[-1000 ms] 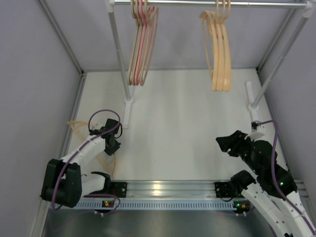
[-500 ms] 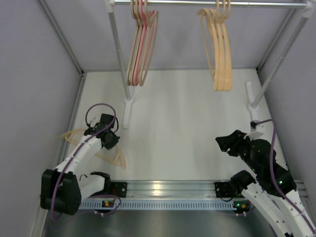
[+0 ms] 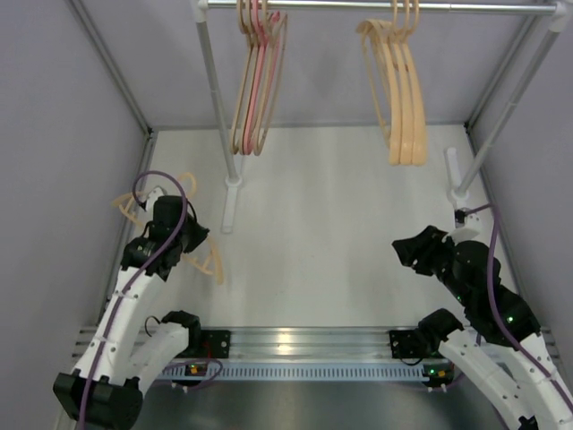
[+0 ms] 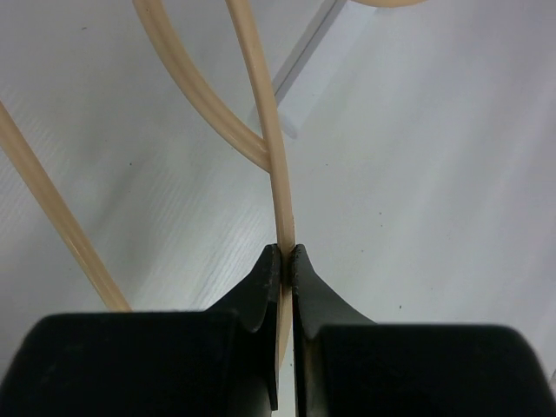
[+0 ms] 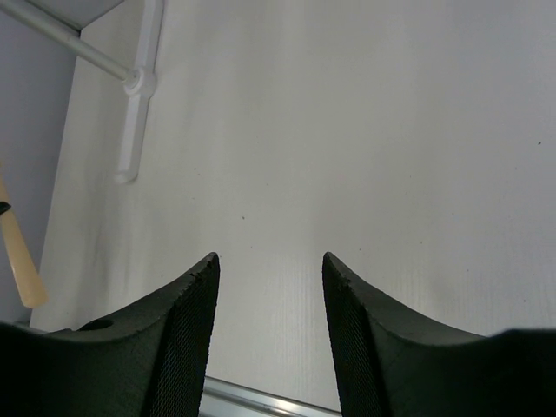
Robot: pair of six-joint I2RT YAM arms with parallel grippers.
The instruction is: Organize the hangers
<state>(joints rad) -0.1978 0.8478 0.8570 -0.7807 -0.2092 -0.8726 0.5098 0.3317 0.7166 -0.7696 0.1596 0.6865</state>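
My left gripper (image 3: 185, 238) is shut on a thin beige hanger (image 3: 211, 267) near the left wall. The hanger's hook (image 3: 125, 205) sticks out behind the left gripper. In the left wrist view the fingers pinch one thin bar of this hanger (image 4: 261, 113) at the left gripper (image 4: 287, 253). On the rail, one group of hangers (image 3: 256, 90), beige with one pink, hangs at the left. A peach-tan group of hangers (image 3: 399, 90) hangs right of the middle. My right gripper (image 3: 405, 251) is open and empty, low at the right; the right gripper (image 5: 269, 261) has only floor between its fingers.
The metal rail (image 3: 466, 8) runs across the top on two slanted poles (image 3: 215, 98) (image 3: 510, 98), with white feet (image 3: 231, 202) (image 3: 455, 175) on the floor. Grey walls close in both sides. An aluminium base rail (image 3: 304, 340) lies at the near edge.
My left gripper closed on the beige hanger that lay on the floor by the left wall and has lifted it, moving up and away from the near edge. The right arm barely moved.
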